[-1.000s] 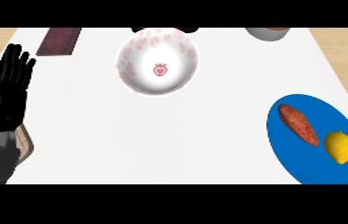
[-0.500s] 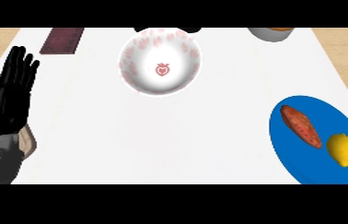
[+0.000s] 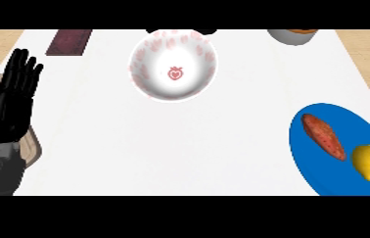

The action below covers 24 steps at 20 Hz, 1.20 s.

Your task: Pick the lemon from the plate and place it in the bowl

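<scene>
While your left hand [image 3: 19,97] rested at the worktop's left edge, fingers straight and holding nothing, the lemon [image 3: 362,159] lay far right on the blue plate [image 3: 312,156], nearer your unseen right hand.

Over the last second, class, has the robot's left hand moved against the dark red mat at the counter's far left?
No. The left hand rests open, fingers up, at the view's left edge, the same way below the dark red mat as before.
</scene>
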Tool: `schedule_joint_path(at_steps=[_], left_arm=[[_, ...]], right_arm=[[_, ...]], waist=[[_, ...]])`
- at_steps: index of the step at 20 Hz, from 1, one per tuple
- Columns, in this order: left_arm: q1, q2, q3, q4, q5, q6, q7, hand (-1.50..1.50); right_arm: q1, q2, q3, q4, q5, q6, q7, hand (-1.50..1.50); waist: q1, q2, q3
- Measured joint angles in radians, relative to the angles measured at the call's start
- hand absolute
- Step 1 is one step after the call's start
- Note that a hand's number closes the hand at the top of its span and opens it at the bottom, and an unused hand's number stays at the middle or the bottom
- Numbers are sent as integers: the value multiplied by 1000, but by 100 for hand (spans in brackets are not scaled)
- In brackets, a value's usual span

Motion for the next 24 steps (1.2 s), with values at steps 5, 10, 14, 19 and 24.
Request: schedule_joint_path(at_steps=[5,10,14,19,24], left_arm=[[-31,-19,13,8,-25,2,18,0],[-26,-31,32,-6,-41,-11,37,0],[-30,-49,47,10,-60,-26,23,0],[-52,-66,57,14,-83,-31,43,0],[-37,-72,79,-18,-91,-49,65,0]], right_arm=[[-30,86,45,97,135,4,-75,-150],[-26,159,50,167,251,2,-163,-150],[-73,191,38,237,304,16,-231,-150],[-100,238,50,312,394,-5,-341,-150],[-127,277,58,353,459,7,-383,-150]], waist=[[-1,0,0],[-2,0,0],[-1,0,0],[-1,0,0],[0,0,0]])
